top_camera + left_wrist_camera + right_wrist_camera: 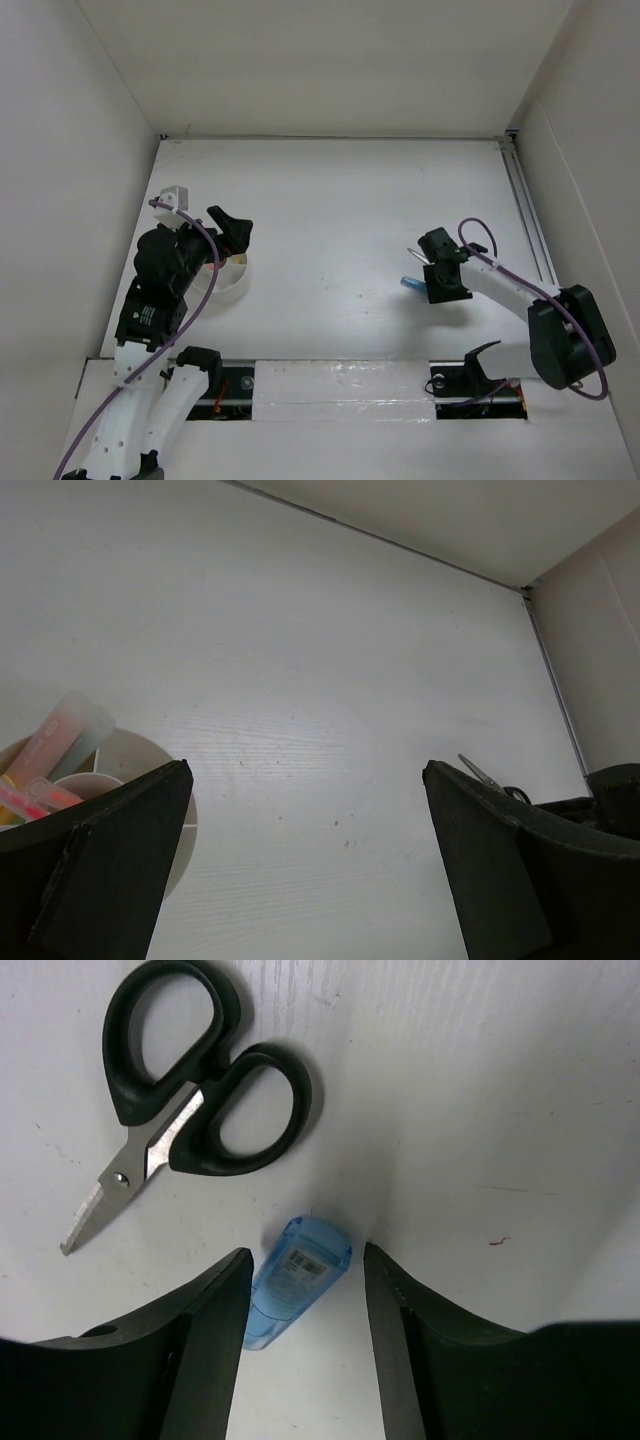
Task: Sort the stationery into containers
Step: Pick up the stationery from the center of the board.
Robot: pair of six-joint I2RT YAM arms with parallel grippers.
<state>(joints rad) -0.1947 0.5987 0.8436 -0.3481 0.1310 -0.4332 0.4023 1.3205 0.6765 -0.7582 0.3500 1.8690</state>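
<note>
Toward the right edge of the table [330, 200], right gripper [305, 1252] straddles the blue marker [295, 1280], fingers narrow, not pinching, scissors [190, 1090] beside (both unsorted). Near the left edge, left gripper [305, 770] gapes by the tub [135, 748], pens [60, 740] inside.

bright even light, soft shadows
</note>
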